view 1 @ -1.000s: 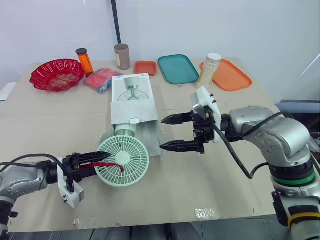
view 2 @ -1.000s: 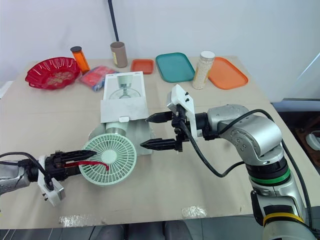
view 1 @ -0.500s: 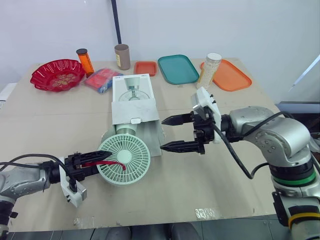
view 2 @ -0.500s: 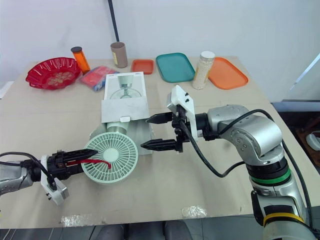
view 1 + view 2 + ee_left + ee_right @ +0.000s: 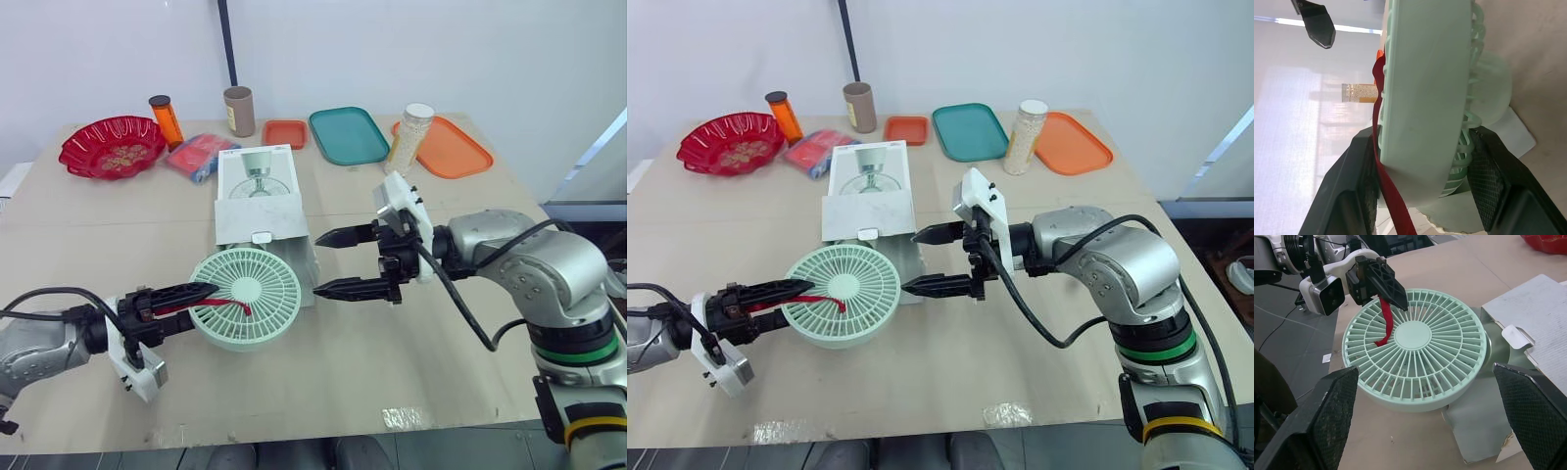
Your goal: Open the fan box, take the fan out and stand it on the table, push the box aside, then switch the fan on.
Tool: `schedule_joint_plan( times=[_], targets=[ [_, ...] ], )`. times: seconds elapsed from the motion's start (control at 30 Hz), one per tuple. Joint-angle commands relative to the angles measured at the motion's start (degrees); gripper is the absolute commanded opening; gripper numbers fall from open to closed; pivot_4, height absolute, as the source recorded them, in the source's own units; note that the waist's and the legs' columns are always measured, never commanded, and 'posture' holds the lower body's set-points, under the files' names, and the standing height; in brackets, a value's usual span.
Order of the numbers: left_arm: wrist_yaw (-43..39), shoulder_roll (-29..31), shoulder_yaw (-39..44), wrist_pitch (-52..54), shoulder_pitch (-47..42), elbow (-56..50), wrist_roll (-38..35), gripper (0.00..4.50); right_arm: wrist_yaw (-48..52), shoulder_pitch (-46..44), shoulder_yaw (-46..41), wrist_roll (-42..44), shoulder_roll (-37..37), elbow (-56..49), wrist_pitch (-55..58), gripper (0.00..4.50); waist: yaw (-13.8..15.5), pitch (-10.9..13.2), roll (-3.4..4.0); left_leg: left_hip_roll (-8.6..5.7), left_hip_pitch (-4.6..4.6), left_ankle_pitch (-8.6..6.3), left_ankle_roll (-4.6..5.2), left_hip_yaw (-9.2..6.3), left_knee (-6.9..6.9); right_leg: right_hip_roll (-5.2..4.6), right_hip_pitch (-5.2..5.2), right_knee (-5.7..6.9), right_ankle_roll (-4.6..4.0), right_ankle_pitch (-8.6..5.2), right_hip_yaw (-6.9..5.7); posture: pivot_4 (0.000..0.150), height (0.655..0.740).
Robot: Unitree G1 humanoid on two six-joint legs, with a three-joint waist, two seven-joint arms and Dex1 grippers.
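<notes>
Mint-green round plastic fan (image 5: 245, 309) is tipping flatter, leaving the white cardboard box (image 5: 257, 206); left claw (image 5: 201, 299) is pinching its rim, right claw (image 5: 317, 264) hovering spread beside the box.

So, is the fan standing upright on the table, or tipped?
Tipped, not upright: the fan leans back, grille facing up, rim clamped in the left hand, base at the box mouth.
</notes>
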Motion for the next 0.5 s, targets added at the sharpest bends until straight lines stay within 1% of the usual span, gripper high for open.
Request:
schedule_joint_plan(
  times=[0.03, 0.17, 0.3, 0.4, 0.5],
  targets=[
    [-0.62, 2.08, 0.3, 1.39, -0.77, -1.29, -5.69, 2.0, -0.34, 0.01, -1.11, 0.92, -0.07, -2.22, -0.47, 4.5, 0.0, 0.0, 0.0, 0.0, 0.0, 0.0, 0.0, 0.0, 0.0, 0.0, 0.0, 0.0, 0.0, 0.0, 0.0, 0.15, 0.74],
    [-3.62, 4.48, -2.02, 4.68, -1.31, -3.34, -13.26, 2.0, -0.46, -0.03, -1.37, 0.86, -0.23, -2.07, -0.57, 4.5, 0.0, 0.0, 0.0, 0.0, -0.01, 0.0, 0.0, 0.0, 0.0, 0.0, -0.01, 0.0, 0.0, 0.0, 0.0, 0.15, 0.74],
    [-8.18, 7.66, -3.91, 9.2, -0.59, -6.45, -22.33, 2.0, -0.94, -0.33, -1.76, 1.03, -0.16, -1.71, -0.45, 4.5, 0.0, 0.0, 0.0, 0.0, -0.01, 0.0, 0.0, 0.0, 0.0, -0.01, -0.01, 0.0, 0.0, 0.0, 0.0, 0.15, 0.74],
    [-11.67, 9.41, -3.57, 13.0, 0.94, -9.43, -28.43, 2.0, -1.17, -0.14, -1.71, 0.72, -0.19, -1.49, -0.81, 4.5, -0.02, 0.01, 0.0, 0.0, -0.01, 0.0, 0.0, 0.01, 0.0, 0.0, -0.01, 0.0, 0.0, 0.0, 0.01, 0.15, 0.74],
    [-14.18, 9.76, -2.25, 17.5, 1.73, -11.83, -33.27, 2.0, -1.14, 0.03, -1.66, 0.52, -0.28, -1.28, -1.06, 4.5, -0.01, 0.01, 0.01, 0.01, -0.01, -0.01, 0.01, 0.01, 0.0, 0.0, -0.01, 0.0, 0.0, 0.0, 0.01, 0.15, 0.74]
  ],
)
